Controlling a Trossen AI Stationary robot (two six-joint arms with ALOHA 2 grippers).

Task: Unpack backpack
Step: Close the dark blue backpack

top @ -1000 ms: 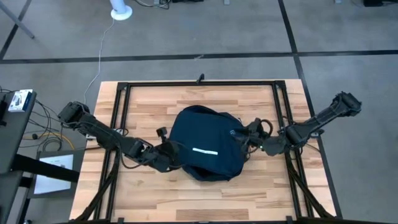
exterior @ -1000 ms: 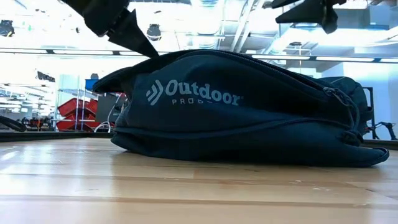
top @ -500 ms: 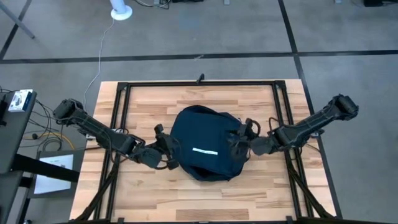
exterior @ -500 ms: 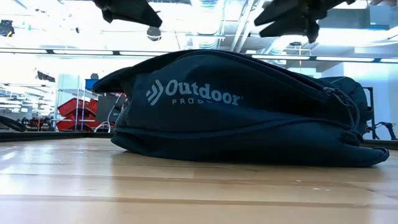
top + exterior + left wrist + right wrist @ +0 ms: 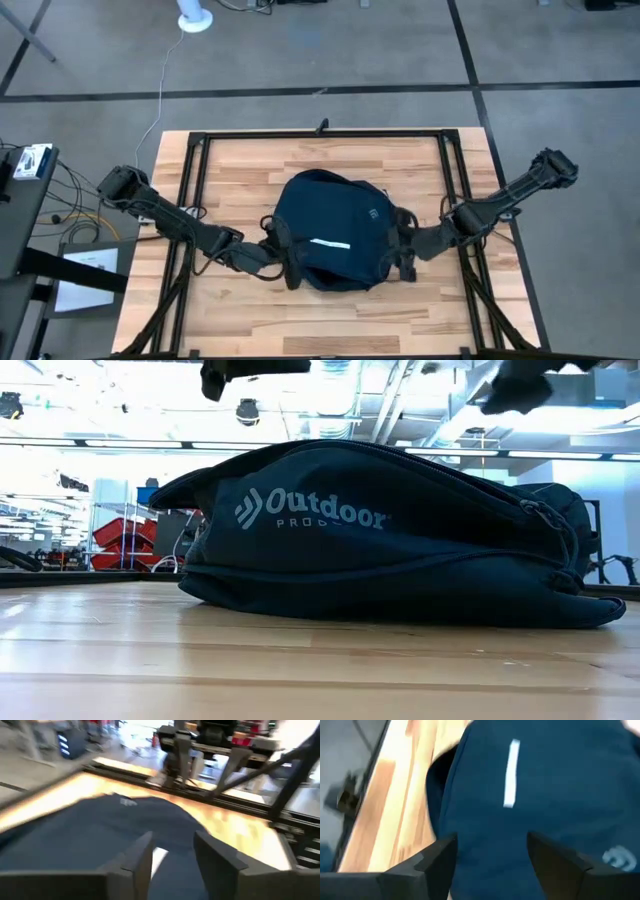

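Navy fabric fills the middle of the wooden table (image 5: 240, 170) in the high view: the backpack (image 5: 335, 235) lies flat and rounded, its short white stripe facing up. The left pincer (image 5: 283, 250) sits at the bag's left edge and the right pincer (image 5: 405, 250) at its right edge, each just over the cloth. Nothing else lies on the table, so no contents appear to be out.

From the low view, the backpack (image 5: 380, 535) rests on the table (image 5: 300, 670) with its logo side toward the camera and its zipper line seemingly closed along the top. Both arms show only as dark shapes above it, clear of the fabric.

Through the left wrist view, the left pincer (image 5: 172, 857) has its two fingers spread with a gap between them and nothing caught there; the backpack (image 5: 75, 830) lies beneath and ahead.

Through the right wrist view, the right pincer (image 5: 490, 860) is likewise spread and empty, hanging right over the backpack (image 5: 560, 795) near the white stripe (image 5: 510, 772).

My judgement is that unpacking has barely started: the bag looks shut, nothing is removed, and opening it and taking things out all remains.
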